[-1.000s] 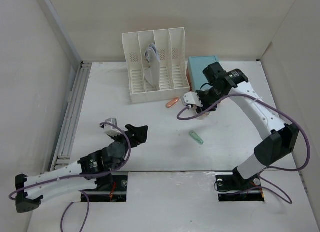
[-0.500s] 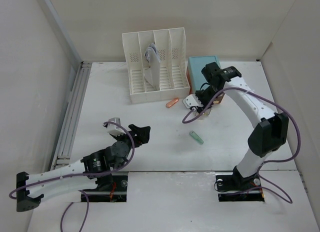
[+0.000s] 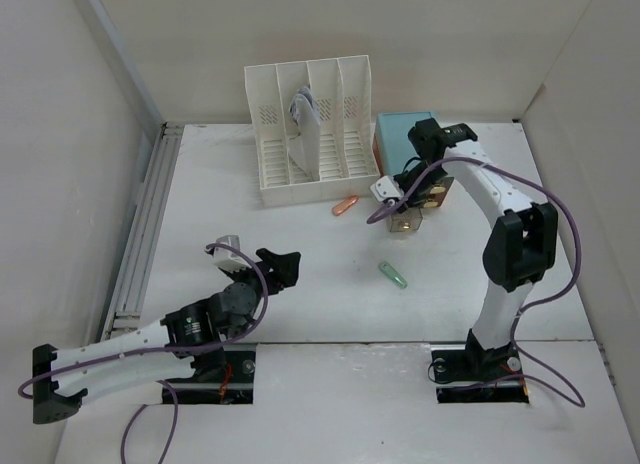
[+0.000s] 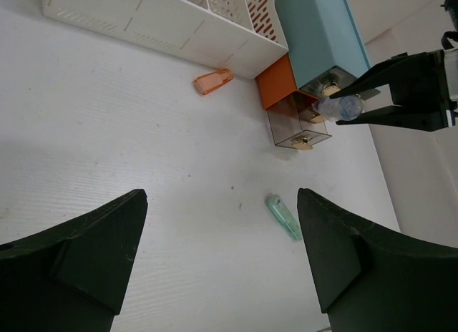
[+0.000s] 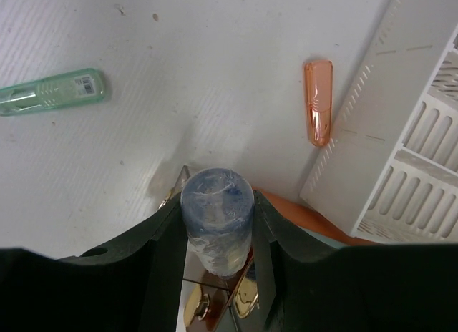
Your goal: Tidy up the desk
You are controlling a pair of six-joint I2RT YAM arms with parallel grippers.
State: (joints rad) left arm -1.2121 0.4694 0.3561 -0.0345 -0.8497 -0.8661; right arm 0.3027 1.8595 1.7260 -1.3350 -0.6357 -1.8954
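The white desk (image 3: 330,304) carries an orange capsule-shaped piece (image 3: 344,205) and a pale green one (image 3: 393,274). My right gripper (image 3: 400,197) is shut on a small bluish translucent cylinder (image 5: 217,221). It holds the cylinder just above a clear open drawer (image 3: 406,223) pulled out of the teal-topped drawer box (image 3: 402,136). My left gripper (image 3: 281,267) is open and empty, hovering over bare desk left of the green piece (image 4: 284,217). The left wrist view also shows the cylinder (image 4: 340,107) and the drawer (image 4: 298,122).
A white slotted file rack (image 3: 310,134) with papers stands at the back, just left of the drawer box. Grey rails (image 3: 145,224) run along the desk's left edge. White walls enclose the desk on three sides. The orange piece (image 5: 318,101) lies close to the rack's base.
My right gripper has lowered the cylinder a little, near the open drawer. My left gripper shifted slightly and stayed open.
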